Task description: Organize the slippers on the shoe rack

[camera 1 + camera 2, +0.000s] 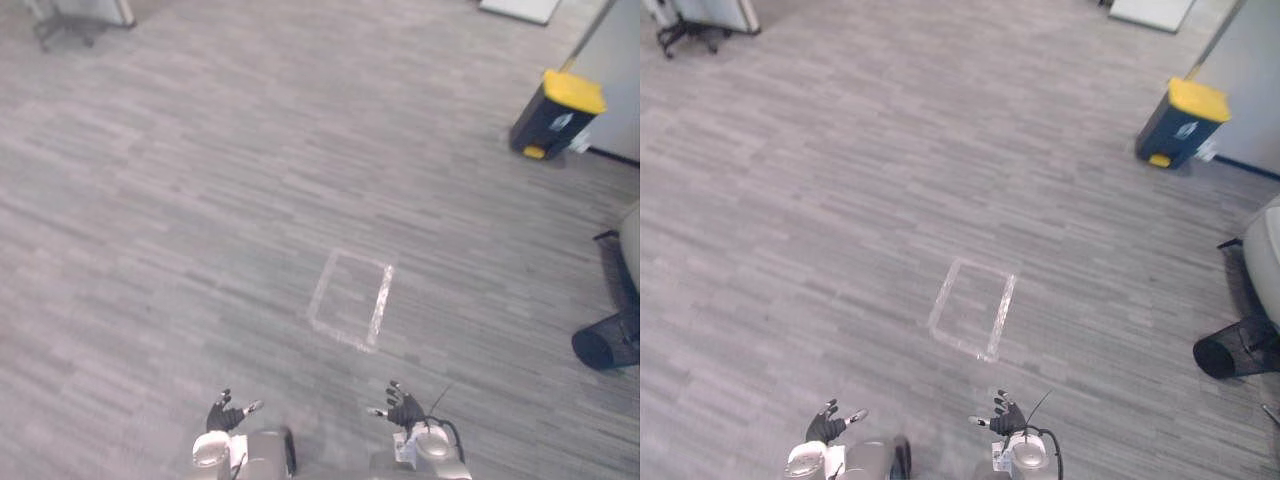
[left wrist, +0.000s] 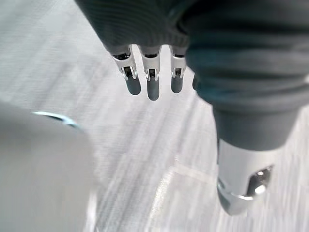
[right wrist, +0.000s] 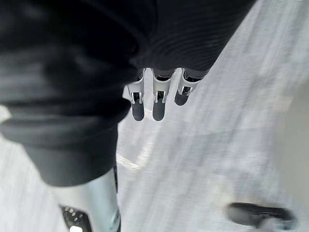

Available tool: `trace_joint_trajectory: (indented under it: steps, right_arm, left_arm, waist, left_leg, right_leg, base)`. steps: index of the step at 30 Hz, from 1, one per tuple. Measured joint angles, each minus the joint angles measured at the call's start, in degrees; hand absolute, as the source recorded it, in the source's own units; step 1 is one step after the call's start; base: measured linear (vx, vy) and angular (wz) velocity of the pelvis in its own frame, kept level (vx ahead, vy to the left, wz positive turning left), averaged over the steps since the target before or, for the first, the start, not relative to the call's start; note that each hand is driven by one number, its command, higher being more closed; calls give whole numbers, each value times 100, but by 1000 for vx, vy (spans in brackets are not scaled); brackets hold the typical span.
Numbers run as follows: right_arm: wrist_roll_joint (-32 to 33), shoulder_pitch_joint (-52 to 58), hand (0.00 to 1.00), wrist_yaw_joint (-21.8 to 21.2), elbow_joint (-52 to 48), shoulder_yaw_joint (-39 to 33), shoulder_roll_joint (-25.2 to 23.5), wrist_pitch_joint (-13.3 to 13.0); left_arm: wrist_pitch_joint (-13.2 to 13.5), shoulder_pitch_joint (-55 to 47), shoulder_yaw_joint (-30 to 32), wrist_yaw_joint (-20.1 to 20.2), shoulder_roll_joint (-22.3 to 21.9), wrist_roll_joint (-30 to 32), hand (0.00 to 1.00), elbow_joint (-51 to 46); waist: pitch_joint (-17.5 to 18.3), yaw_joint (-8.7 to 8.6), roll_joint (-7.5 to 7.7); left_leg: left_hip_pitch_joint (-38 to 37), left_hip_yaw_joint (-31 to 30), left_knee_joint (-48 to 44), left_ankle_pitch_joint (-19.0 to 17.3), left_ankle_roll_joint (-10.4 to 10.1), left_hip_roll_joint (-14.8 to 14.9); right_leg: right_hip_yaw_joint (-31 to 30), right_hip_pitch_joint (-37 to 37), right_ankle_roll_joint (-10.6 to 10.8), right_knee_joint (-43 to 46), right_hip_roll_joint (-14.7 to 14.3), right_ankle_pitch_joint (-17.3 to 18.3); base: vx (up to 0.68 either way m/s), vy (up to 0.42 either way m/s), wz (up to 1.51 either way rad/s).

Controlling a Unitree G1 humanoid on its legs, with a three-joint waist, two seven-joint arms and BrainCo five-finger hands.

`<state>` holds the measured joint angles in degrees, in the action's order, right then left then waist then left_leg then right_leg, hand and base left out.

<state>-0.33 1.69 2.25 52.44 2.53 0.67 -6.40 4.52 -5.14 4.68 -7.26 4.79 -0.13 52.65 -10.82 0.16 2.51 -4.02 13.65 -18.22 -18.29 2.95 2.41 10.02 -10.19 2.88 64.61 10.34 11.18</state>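
Hands both near, fingers spread wide, holding nothing: left hand [image 1: 226,418], right hand [image 1: 404,410]. Slippers should be light and floppy, I'd pinch the upper.

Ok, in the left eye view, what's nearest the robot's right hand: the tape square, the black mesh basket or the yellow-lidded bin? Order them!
From the right hand:
1. Pale tape square, just ahead, slightly left.
2. Black mesh basket, at the right edge.
3. Dark bin with yellow lid, far ahead right.
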Motion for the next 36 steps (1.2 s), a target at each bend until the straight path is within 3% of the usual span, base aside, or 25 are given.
trace_joint_trajectory:
  steps: [1,3,5,6,7,9,10,11,12,13,14,16,19,21,23,24,25,27,29,31,33,34,36]
  right_arm:
    - [-108,-74,0,1,-26,-5,-5,-33]
    - [-186,-111,0,3,-64,-7,43,-35]
    - [-197,-137,0,6,-110,-8,125,-17]
    - [-202,-100,0,11,-115,-7,156,3]
    - [-210,-63,0,6,-106,-11,252,29]
    - [-213,-141,0,11,-72,-34,353,67]
    - [-218,-117,0,3,-103,-183,350,71]
    - [-218,-113,0,4,-120,-184,350,73]
    - [-216,-74,0,5,-211,-177,335,79]
    - [-209,-44,0,6,-233,-162,260,77]
    - [-200,-9,0,12,-233,-171,165,93]
    - [-188,56,0,31,-218,-168,95,99]
    - [-189,39,0,39,-180,-173,16,126]
    - [-190,-36,0,53,-172,-175,0,131]
    - [-195,-41,0,92,-171,-177,27,131]
    - [-196,-22,0,116,-166,-174,124,130]
    - [-196,-2,0,119,-144,-167,179,145]
    - [-206,51,0,110,-168,-40,79,131]
    - [-215,85,0,113,-178,-31,12,130]
    - [-236,107,0,113,-144,-20,-40,126]
    - [-256,9,0,105,-41,18,-87,124]
    - [-269,-52,0,90,103,61,-80,126]
    - [-396,-98,0,88,128,108,-47,124]
  left_arm:
    - [-21,8,-11,1,27,0,0,42]
    - [-30,11,-14,10,-4,1,0,60]
    - [-32,39,-45,23,-20,10,0,90]
    - [-31,44,-126,23,-24,14,0,92]
    - [-33,75,-168,42,-41,58,0,138]
    - [-30,127,-130,83,-107,114,0,197]
    - [-21,202,-123,135,-177,214,0,198]
    - [-21,214,-115,135,-180,233,0,201]
    - [-24,224,-25,145,-216,238,0,201]
    - [-25,173,82,163,-229,238,0,190]
    - [-23,161,116,180,-269,238,0,185]
    - [-12,102,111,202,-267,243,0,114]
    - [16,109,254,201,-310,237,0,-31]
    - [20,102,321,175,-313,235,0,-35]
    - [19,101,321,156,-300,224,0,-12]
    - [21,79,325,138,-389,212,0,39]
    - [22,77,319,127,-442,212,0,102]
    - [33,49,280,123,-311,211,0,98]
    - [21,55,280,130,-260,213,0,107]
    - [17,56,271,121,-217,208,0,194]
    - [13,44,222,110,-168,207,0,215]
    - [4,59,121,99,-115,210,0,275]
    - [1,55,77,84,-96,207,0,312]
  waist:
    - [-28,-52,32]
    - [-34,-132,23]
    - [-41,-153,10]
    - [-39,-147,18]
    - [-17,-199,0]
    - [33,-157,-250]
    - [46,-227,-356]
    - [39,-236,-382]
    - [16,-271,-476]
    - [19,-263,-505]
    - [7,-235,-491]
    - [14,-140,-426]
    - [16,-23,-381]
    - [-52,35,-308]
    - [-85,35,-336]
    - [-61,34,-534]
    - [-58,61,-608]
    - [7,37,-379]
    - [45,41,-271]
    - [55,39,-188]
    - [71,53,-176]
    - [76,29,-164]
    - [77,28,-238]
  left_leg:
    - [-404,116,270,-58,-57,50]
    - [-582,186,404,-84,-133,123]
    - [-972,403,822,-70,-178,150]
    - [-1184,453,1004,-67,-313,81]
    - [-1472,430,996,-187,-530,33]
    - [-1400,430,669,-120,-737,228]
    - [-1001,226,-539,127,-1048,455]
    - [-917,175,-833,215,-1056,509]
    - [-507,-32,-2022,756,-1050,734]
    - [-181,-135,-2858,880,-1118,908]
    - [188,-126,-3856,777,-1115,1124]
    - [641,61,-4448,554,-954,1366]
    - [1350,65,-3662,142,-782,1297]
    - [1579,-468,-2160,48,-769,865]
    - [1607,-1368,-750,277,-802,464]
    - [1553,-1928,-50,757,-1073,419]
    - [1380,-1949,-63,1185,-1068,344]
    - [1323,-1606,-363,781,-872,141]
    - [1181,-1303,-535,495,-720,79]
    - [765,-854,-428,410,-560,94]
    - [376,-439,-286,316,-414,124]
    - [135,-256,-135,303,-391,163]
    - [-180,66,152,304,-392,369]
  right_leg:
    - [418,-530,-152,-518,-121,279]
    - [721,-760,-175,-1363,-249,381]
    - [1481,-806,-265,-3539,-422,10]
    - [1749,-799,-351,-4439,-521,-434]
    - [1774,-771,-1300,-4813,-650,-1318]
    - [1761,-794,-1296,-4507,-749,-968]
    - [1732,-607,-1271,-4446,-879,-700]
    - [1721,-532,-1259,-4498,-926,-664]
    - [1629,-173,-1258,-4773,-1139,-623]
    - [1494,89,-1265,-5011,-1279,-603]
    - [1261,493,-1244,-5238,-1449,-526]
    - [859,1029,-1193,-5502,-1549,-413]
    - [68,1502,-1139,-5696,-1508,-390]
    - [-439,1682,-951,-5682,-1292,-285]
    - [-839,1758,-644,-5618,-1087,-98]
    - [-1153,1714,-418,-5458,-1113,104]
    - [-1392,1730,-278,-5294,-1086,250]
    - [-1494,1671,-111,-5052,-791,392]
    - [-1649,1513,-5,-4498,-660,481]
    - [-1553,1116,97,-3515,-550,419]
    - [-994,788,193,-2703,-284,385]
    - [-361,643,64,-2434,-100,555]
    - [548,407,-143,-2463,-137,754]
  base:
    - [452,29,-51]
    - [370,-22,-19]
    - [522,-34,-11]
    - [767,-95,-17]
    - [578,-88,-25]
    - [596,-85,-34]
    - [716,-131,-25]
    - [593,-144,-29]
    - [456,-65,-38]
    - [542,-40,-71]
    - [525,-14,-91]
    - [487,46,-100]
    - [491,155,-130]
    - [358,280,-140]
    - [289,325,-116]
    - [318,392,-126]
    - [391,476,-118]
    - [290,323,-87]
    - [294,313,-79]
    - [239,243,-89]
    - [224,165,-93]
    - [211,103,-94]
    - [234,48,-92]
